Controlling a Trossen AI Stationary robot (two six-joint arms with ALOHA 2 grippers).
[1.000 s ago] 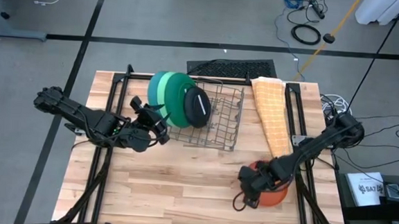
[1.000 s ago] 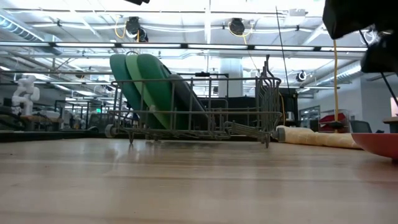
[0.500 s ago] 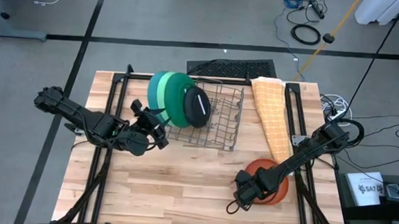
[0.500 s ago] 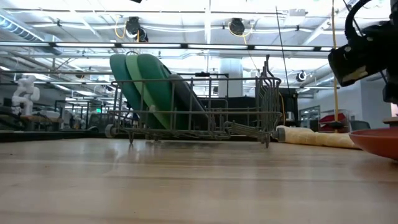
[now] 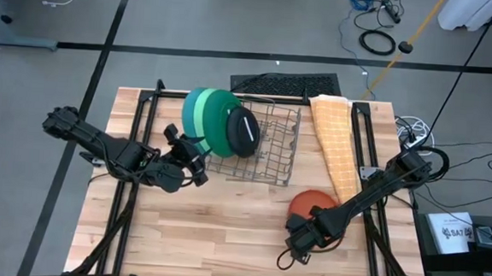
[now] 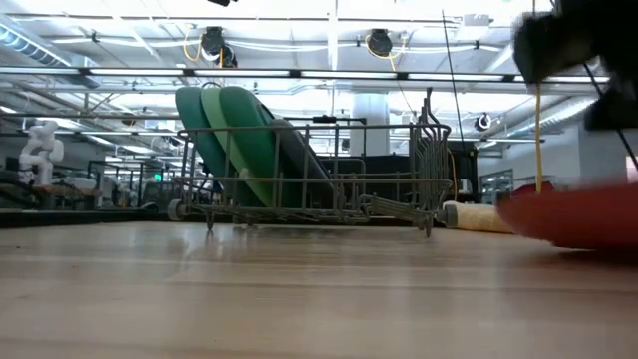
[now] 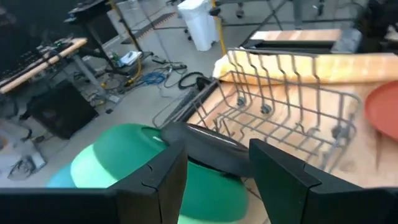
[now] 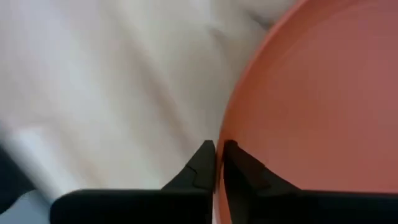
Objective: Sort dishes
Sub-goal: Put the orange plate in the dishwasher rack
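1. Right now: right gripper point(image 5: 301, 236) pinched narrow on rim of orange plate point(image 5: 309, 203), fingers point(image 8: 202, 167) either side of the edge in the right wrist view.
2. Orange plate sits on gripper's far side, over the table's point(image 5: 215, 230) right half, between gripper and wire rack point(image 5: 271, 148). Looks lifted off the wood in the low view point(image 6: 573, 214), blurred, so tilt hard to call.
3. Right arm runs back from gripper toward table's right edge, alongside yellow-orange cloth point(image 5: 334, 139).
4. Left gripper point(image 5: 195, 161) parked just beside rack's left end, fingers point(image 7: 158, 180) part open, holding nothing.
5. Straight ahead of left gripper: black plate point(image 7: 211, 146) leaning on the green stack, teal plate point(image 7: 59, 177) at the outside.
6. Rack load, seen from above: teal plate point(image 5: 189, 109), light green plate point(image 5: 199, 115), dark green plate point(image 5: 217, 123) standing on edge at the left end, black plate point(image 5: 245, 131) leaning against them.
7. Rest of rack's slots to the right bare.
8. Orange plate well apart from the other four, near cloth's lower end.
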